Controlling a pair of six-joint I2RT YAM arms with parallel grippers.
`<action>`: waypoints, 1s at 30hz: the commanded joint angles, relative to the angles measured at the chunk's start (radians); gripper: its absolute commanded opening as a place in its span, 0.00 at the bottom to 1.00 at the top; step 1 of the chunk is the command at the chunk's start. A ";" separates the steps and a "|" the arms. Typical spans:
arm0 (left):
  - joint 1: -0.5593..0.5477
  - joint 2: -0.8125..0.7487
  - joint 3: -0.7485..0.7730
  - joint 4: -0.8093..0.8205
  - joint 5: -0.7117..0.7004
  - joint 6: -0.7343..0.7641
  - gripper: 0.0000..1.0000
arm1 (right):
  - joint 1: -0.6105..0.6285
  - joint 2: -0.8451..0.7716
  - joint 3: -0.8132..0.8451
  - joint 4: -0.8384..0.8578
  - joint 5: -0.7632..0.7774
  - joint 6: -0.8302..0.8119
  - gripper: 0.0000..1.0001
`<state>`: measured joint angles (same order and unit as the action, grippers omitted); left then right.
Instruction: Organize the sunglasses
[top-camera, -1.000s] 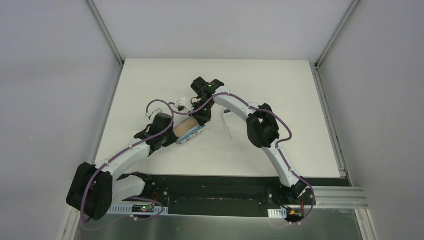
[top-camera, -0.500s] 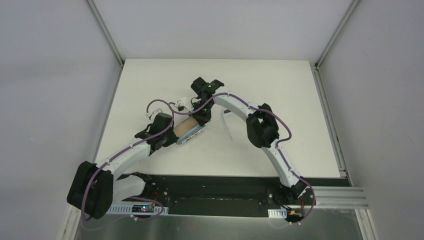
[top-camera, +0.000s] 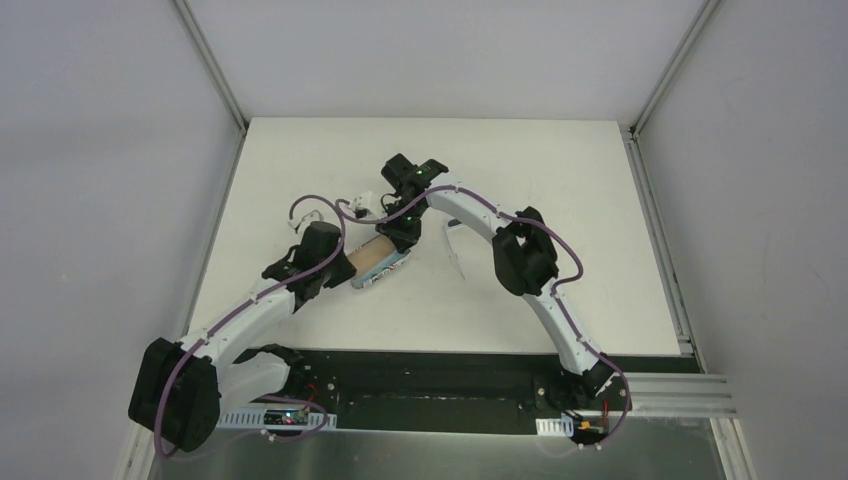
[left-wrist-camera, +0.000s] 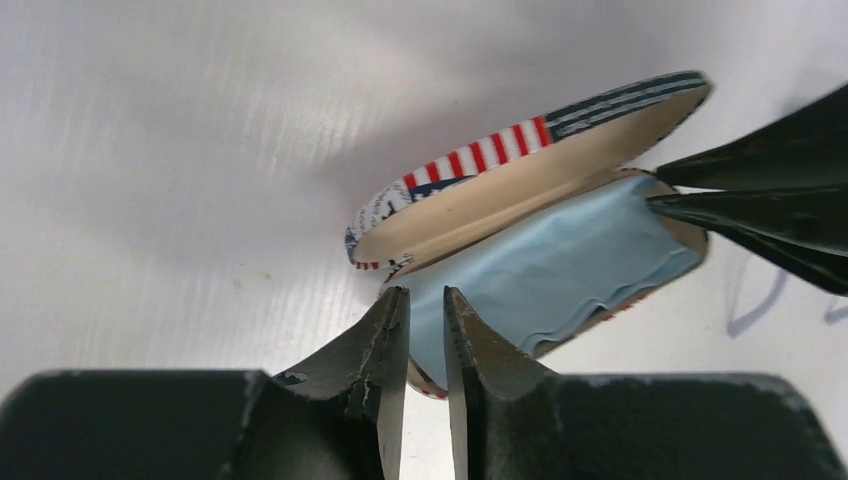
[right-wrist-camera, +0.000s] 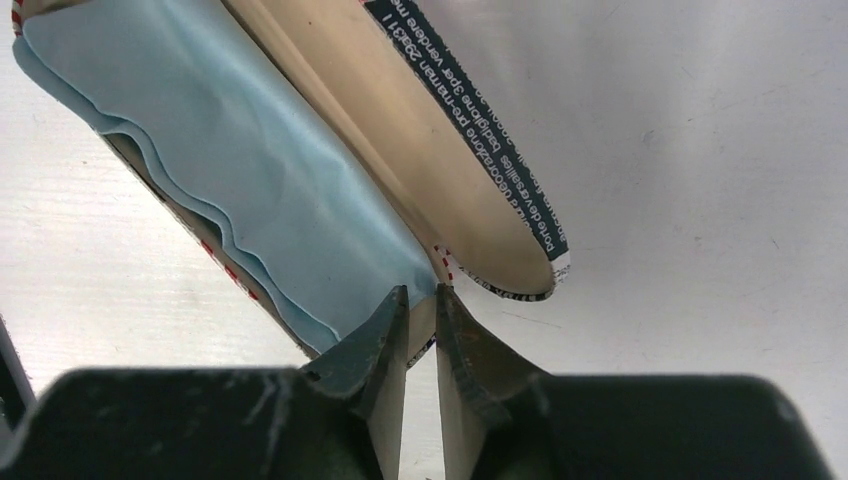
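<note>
The sunglasses (top-camera: 455, 247) lie on the white table just right of the case, thin white frame showing. The printed case (top-camera: 377, 262) lies open, lid (left-wrist-camera: 520, 170) raised, with the light blue cloth (left-wrist-camera: 545, 265) spread inside it. My left gripper (left-wrist-camera: 427, 296) sits at the case's near-left end, its jaws parted by a narrow gap with nothing pinched. At the opposite end, by the hinge, my right gripper (right-wrist-camera: 420, 295) stands the same way, slightly open. Its black fingers (left-wrist-camera: 770, 200) show at the right of the left wrist view. The cloth (right-wrist-camera: 240, 170) fills the tray.
Both arms meet over the table's middle (top-camera: 400, 235). Bare white tabletop (top-camera: 560, 170) lies behind and to both sides. Metal frame rails (top-camera: 655, 230) run along the table's edges.
Both grippers have parted their jaws a little from shut. The left arm has shifted slightly left and back. The case and the sunglasses lie where they were.
</note>
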<state>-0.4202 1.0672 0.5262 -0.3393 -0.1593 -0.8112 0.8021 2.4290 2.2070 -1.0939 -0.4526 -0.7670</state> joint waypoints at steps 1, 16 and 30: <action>-0.008 -0.080 0.084 -0.020 -0.042 0.033 0.22 | 0.000 -0.082 0.024 0.030 -0.018 0.054 0.19; -0.068 -0.120 0.130 0.060 0.125 0.144 0.29 | -0.154 -0.251 -0.062 0.046 -0.089 0.148 0.36; -0.259 0.035 0.350 0.094 0.043 0.312 0.37 | -0.548 -0.546 -0.568 0.380 0.083 0.356 0.65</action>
<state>-0.6415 1.0515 0.8165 -0.2798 -0.0547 -0.5552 0.2646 1.9461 1.7611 -0.8379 -0.4751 -0.4854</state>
